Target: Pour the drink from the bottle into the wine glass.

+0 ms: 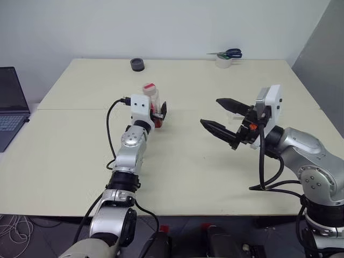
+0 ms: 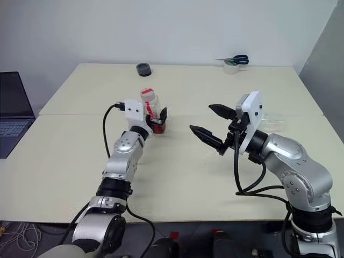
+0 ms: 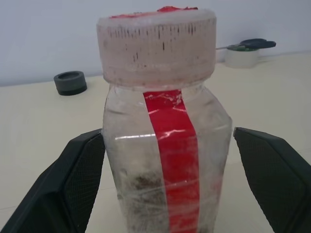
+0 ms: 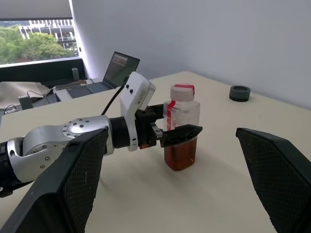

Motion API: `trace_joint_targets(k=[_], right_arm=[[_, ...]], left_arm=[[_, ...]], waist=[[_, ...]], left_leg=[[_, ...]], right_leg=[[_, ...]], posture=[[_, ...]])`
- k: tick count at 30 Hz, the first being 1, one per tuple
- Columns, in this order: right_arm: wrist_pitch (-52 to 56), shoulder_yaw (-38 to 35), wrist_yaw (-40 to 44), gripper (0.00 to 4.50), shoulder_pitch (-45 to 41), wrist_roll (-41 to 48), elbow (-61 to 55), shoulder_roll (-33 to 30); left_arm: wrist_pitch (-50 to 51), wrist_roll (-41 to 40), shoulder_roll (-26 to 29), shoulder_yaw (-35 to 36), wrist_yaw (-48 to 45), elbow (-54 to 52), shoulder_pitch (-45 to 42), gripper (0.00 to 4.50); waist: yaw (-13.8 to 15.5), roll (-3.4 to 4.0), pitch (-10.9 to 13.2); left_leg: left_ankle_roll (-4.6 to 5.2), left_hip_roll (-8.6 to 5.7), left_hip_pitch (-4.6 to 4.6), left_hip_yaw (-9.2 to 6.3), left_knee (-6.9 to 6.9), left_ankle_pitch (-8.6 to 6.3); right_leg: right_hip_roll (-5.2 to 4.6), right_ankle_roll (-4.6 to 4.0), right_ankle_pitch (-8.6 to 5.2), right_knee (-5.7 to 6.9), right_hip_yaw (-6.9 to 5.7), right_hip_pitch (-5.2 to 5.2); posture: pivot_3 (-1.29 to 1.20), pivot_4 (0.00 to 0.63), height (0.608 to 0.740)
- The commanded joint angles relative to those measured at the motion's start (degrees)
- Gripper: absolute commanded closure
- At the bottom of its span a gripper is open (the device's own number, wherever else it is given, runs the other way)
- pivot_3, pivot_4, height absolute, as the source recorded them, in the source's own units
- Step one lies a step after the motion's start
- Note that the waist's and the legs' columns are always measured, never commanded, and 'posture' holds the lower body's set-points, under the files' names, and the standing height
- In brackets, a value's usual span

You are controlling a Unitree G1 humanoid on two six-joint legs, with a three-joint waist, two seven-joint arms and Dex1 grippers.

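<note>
1. Bottle (image 1: 152, 102) stands upright near the middle of the cream table (image 1: 177, 177), with my left gripper (image 1: 159, 114) around its lower body; the jaws stand apart, one black finger on each flank, and the left wrist view still shows a gap on both sides, so I'd call nothing clamped yet.
2. It is a small squarish clear plastic bottle with a red label strip down one face and a ribbed pinkish cap (image 3: 156, 41). The drink (image 4: 180, 154) is an amber-brown layer filling only the bottom part.
3. I expect it to be light and bottom-weighted, with thin walls that give under a squeeze and slick sides. I'd grip the flat faces at mid-body, above the liquid line, firmly but gently.
4. The cap is still on, so it needs removing before pouring.
5. My right gripper (image 1: 220, 116) hangs over the table well to the right, fingers wide apart and empty.
</note>
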Motion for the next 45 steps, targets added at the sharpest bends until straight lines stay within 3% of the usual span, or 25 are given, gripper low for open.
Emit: trace_joint_targets(k=[1, 45], right_arm=[[-0.43, -1.87, -0.56, 0.00, -0.88, 0.85, -1.49, -0.62], [-0.60, -2.76, -2.72, 0.00, 0.76, 0.60, -1.96, -1.21]], left_arm=[[-3.09, 0.37, 0.56, 0.59, 0.30, 1.51, -2.43, 0.06], [-7.38, 0.03, 1.09, 1.51, 0.18, 9.55, -7.28, 0.06]], waist=[[0.00, 0.00, 0.00], [-0.02, -0.01, 0.01]], left_leg=[[0.00, 0.00, 0.00, 0.00, 0.00, 0.00], [0.00, -0.01, -0.02, 0.00, 0.00, 0.00]], right_leg=[[0.00, 0.00, 0.00, 0.00, 0.00, 0.00], [0.00, 0.00, 0.00, 0.02, 0.00, -0.03]], posture=[[0.00, 0.150, 0.740], [0.00, 0.150, 0.740]])
